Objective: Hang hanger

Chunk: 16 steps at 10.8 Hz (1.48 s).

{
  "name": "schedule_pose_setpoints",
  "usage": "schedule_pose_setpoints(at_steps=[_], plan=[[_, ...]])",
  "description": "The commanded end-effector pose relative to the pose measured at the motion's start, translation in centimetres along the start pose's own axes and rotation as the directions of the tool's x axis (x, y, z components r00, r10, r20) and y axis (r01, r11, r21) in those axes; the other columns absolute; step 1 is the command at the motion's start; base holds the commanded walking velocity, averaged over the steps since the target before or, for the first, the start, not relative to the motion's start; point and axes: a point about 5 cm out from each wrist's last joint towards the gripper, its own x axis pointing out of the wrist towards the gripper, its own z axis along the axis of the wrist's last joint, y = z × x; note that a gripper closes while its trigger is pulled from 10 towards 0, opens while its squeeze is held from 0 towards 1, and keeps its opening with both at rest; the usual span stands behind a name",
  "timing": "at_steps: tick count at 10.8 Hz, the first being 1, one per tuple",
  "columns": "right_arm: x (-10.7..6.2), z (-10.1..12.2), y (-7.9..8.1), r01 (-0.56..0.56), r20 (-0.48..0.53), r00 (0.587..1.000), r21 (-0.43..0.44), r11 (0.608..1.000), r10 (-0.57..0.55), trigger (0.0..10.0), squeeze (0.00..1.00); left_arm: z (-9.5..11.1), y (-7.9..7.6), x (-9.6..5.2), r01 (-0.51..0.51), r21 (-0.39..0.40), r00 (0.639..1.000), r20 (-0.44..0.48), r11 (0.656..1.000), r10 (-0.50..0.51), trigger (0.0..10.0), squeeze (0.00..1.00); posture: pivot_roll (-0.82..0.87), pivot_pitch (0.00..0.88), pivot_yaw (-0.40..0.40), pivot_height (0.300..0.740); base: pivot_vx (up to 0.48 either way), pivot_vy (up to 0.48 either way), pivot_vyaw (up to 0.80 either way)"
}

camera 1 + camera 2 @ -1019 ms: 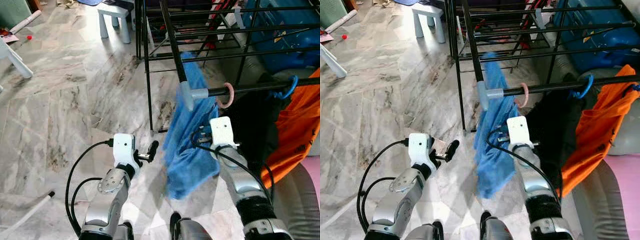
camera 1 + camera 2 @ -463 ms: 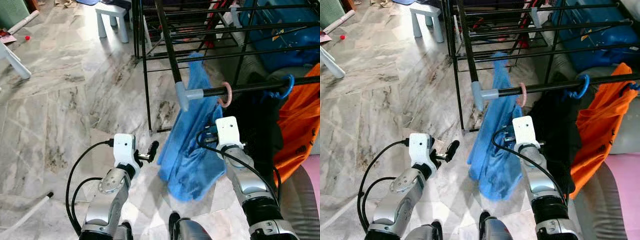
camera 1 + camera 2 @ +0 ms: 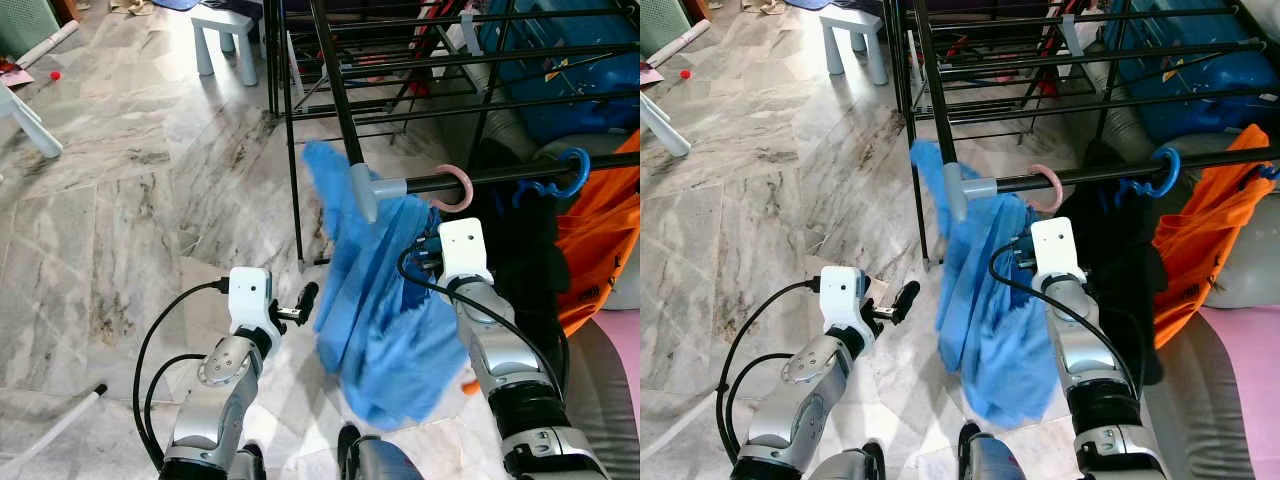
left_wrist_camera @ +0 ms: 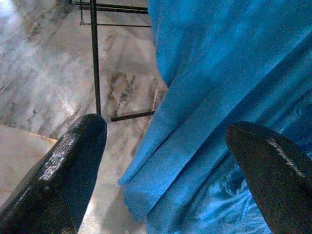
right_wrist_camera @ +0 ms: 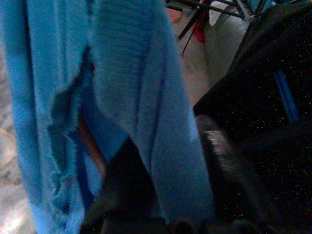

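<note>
Right gripper (image 5: 165, 195) is up at the front rail (image 3: 520, 172) of the black drying rack (image 3: 330, 80), its fingers (image 5: 224, 161) clamped on a fold of the blue cloth (image 3: 385, 310); in the right wrist view the fabric runs straight down between the two fingers. The cloth hangs from a pink hanger (image 3: 455, 188) whose hook sits over the rail just beside the grey corner joint (image 3: 368, 190). One end of the cloth is flung up to the left of the joint, the rest drapes down in front of the right arm toward the marble floor (image 3: 130, 220). Further right along the same rail: a blue hanger (image 3: 570, 172) with a black garment (image 3: 530, 260), then an orange garment (image 3: 600, 240). Left gripper (image 4: 165, 161) is held low over the floor, just left of the cloth, fingers spread apart and holding nothing; its wrist view looks between them at the blue fabric and a rack leg (image 4: 95, 58). A small white stool (image 3: 228, 40) stands well back on the floor.
</note>
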Motion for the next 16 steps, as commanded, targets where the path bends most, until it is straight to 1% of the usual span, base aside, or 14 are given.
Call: schedule_pose_setpoints(at_steps=[1,2,4,5,6,8,9,10,11,12,13,16], plan=[[-0.1,-0.4,-0.1,-0.009,-0.013,1.000,0.011,1.000,0.009,0.0,0.00,-0.6,-0.4,0.0,0.002,-0.005,1.000,-0.022,1.000,-0.002,10.0,0.00,-0.08,0.224,-0.030,0.740,0.000,0.000,0.00],[-0.1,-0.7,-0.2,-0.012,-0.021,1.000,0.010,1.000,0.012,0.0,0.00,-0.6,-0.4,0.0,0.002,-0.004,1.000,-0.024,1.000,-0.002,10.0,0.00,-0.08,0.224,-0.030,0.740,0.000,0.000,0.00],[-0.4,-1.5,-1.3,-0.015,-0.053,0.998,0.024,1.000,0.016,0.0,0.00,-0.7,-0.4,0.0,0.003,-0.001,1.000,-0.030,1.000,-0.003,10.0,0.00,-0.08,0.218,-0.029,0.740,0.000,0.000,0.00],[-0.6,-1.9,-1.8,-0.014,-0.070,0.997,0.023,1.000,0.016,0.0,0.00,-0.8,-0.4,0.0,0.003,-0.001,0.999,-0.032,1.000,-0.003,10.0,0.00,-0.08,0.218,-0.029,0.740,0.000,0.000,0.00],[-1.2,-2.7,-2.4,-0.017,-0.088,0.996,0.024,1.000,0.019,0.0,0.00,-0.9,-0.4,-0.1,0.001,-0.002,0.999,-0.037,1.000,-0.001,10.0,0.00,-0.09,0.221,-0.030,0.740,0.000,0.000,0.00],[-2.1,-3.5,-2.4,-0.028,-0.110,0.993,0.025,0.999,0.030,0.0,0.00,-1.0,-0.4,-0.1,0.002,-0.002,0.999,-0.044,1.000,-0.002,10.0,0.00,-0.09,0.239,-0.029,0.740,0.000,0.000,0.00],[-2.3,-3.6,-2.3,-0.035,-0.111,0.993,0.029,0.999,0.038,0.0,0.00,-1.0,-0.4,-0.1,0.004,0.000,0.999,-0.044,1.000,-0.004,10.0,0.00,-0.09,0.242,-0.028,0.740,0.000,0.000,0.00],[-2.6,-3.8,-2.1,-0.046,-0.122,0.991,0.034,0.998,0.050,9.9,0.00,-1.0,-0.4,-0.1,0.001,-0.001,0.999,-0.046,1.000,-0.001,10.0,0.00,-0.09,0.241,-0.027,0.740,0.000,0.000,0.00],[-2.7,-3.9,-2.0,-0.047,-0.123,0.991,0.042,0.998,0.052,10.0,0.00,-1.0,-0.4,-0.2,0.000,-0.002,0.999,-0.047,1.000,0.000,10.0,0.00,-0.09,0.241,-0.027,0.740,0.000,0.000,0.00],[-3.1,-4.0,-1.8,-0.056,-0.123,0.990,0.056,0.997,0.062,10.0,1.00,-1.1,-0.4,-0.2,-0.002,-0.003,0.999,-0.049,1.000,0.001,10.0,0.00,-0.09,0.241,-0.027,0.740,0.000,0.000,0.00],[-3.5,-4.1,-1.7,-0.059,-0.122,0.990,0.049,0.997,0.065,10.0,1.00,-1.1,-0.4,-0.2,-0.005,-0.004,0.999,-0.050,1.000,0.004,10.0,0.00,-0.09,0.246,-0.030,0.740,0.000,0.000,0.00],[-4.3,-4.5,-2.1,-0.061,-0.132,0.989,0.057,0.997,0.068,10.0,1.00,-1.1,-0.3,-0.3,-0.005,-0.005,0.998,-0.055,1.000,0.005,10.0,0.00,-0.09,0.249,-0.027,0.740,0.000,0.000,0.00]])
